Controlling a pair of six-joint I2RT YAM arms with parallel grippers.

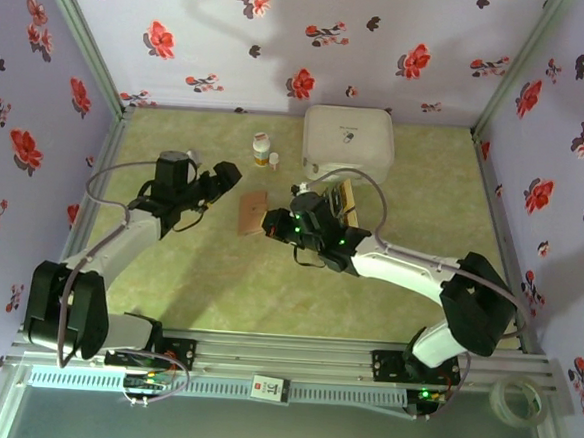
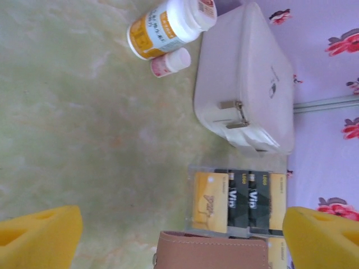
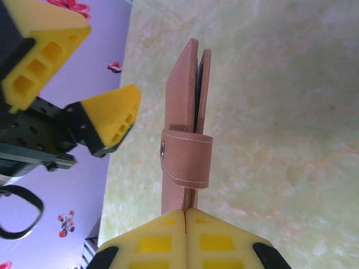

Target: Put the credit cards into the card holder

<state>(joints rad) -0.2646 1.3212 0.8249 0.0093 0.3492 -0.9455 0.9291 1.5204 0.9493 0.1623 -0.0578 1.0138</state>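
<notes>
The card holder (image 1: 252, 214), a reddish-brown wallet with a strap, is held edge-on above the table by my right gripper (image 1: 277, 221). In the right wrist view the right gripper (image 3: 185, 216) is shut on the card holder's (image 3: 188, 112) lower edge. The credit cards (image 2: 235, 202), tan-gold and black, stand in a clear rack just beyond the card holder (image 2: 213, 252). My left gripper (image 1: 225, 177) hangs open to the left of the card holder, apart from it. Its yellow fingers (image 3: 109, 120) show in the right wrist view. The left gripper (image 2: 179, 235) has nothing between its fingers.
A large white rounded box (image 1: 348, 138) sits at the back of the table, right behind the card rack (image 1: 349, 198). A white pill bottle (image 1: 262, 149) and a small pink-capped bottle (image 1: 274, 161) stand left of the box. Floral walls close in three sides.
</notes>
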